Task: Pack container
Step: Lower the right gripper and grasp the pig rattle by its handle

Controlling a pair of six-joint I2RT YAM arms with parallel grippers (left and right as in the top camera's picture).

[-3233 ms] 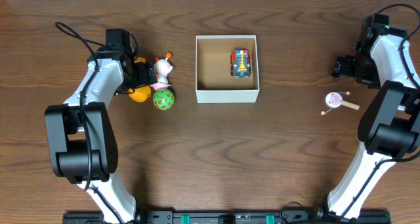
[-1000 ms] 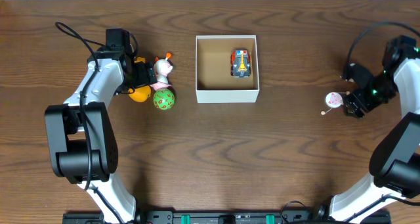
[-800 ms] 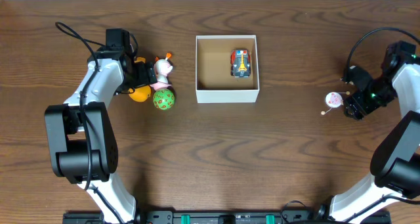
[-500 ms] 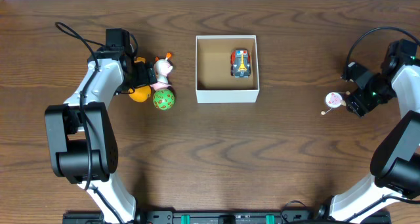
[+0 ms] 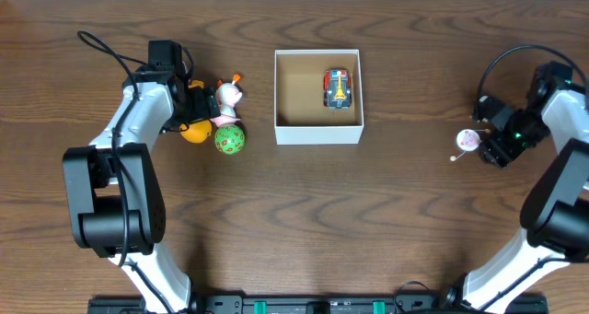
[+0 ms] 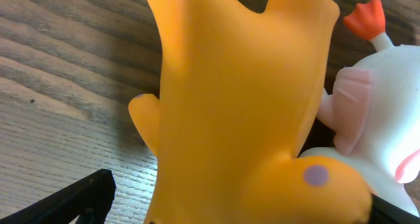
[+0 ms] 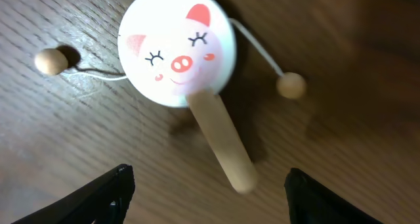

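Overhead, container: the container (image 5: 318, 133) sits inboard of both sets of fingers. It is nearer the left gripper (image 5: 195, 109) than the right gripper (image 5: 493, 141). A toy car (image 5: 339, 87) lies inside it.
Overhead, left side: an orange toy (image 5: 192, 132) is at the fingertips. A white-and-pink toy (image 5: 227, 97) and a green ball (image 5: 230, 138) lie just beyond, on the container side.
Overhead, right side: a pig rattle (image 5: 470, 140) lies just ahead of the fingertips, toward the container. Finger spread is unreadable from up here.
Left wrist, fingers: they are set wide, with a dark tip (image 6: 72, 204) at each lower corner. The orange toy fills the gap, and bare table shows between it and the left tip, so I judge it not gripped.
Left wrist, missing: the container is out of frame.
Right wrist, fingers: spread wide (image 7: 98, 201) and empty, either side of the handle's end without touching it.
Right wrist, axis: the handle runs from the round face back toward the gap, slightly slanted. Closing would pinch across its width.
Right wrist, rattle: two beads (image 7: 51, 61) on strings, one each side of the face.
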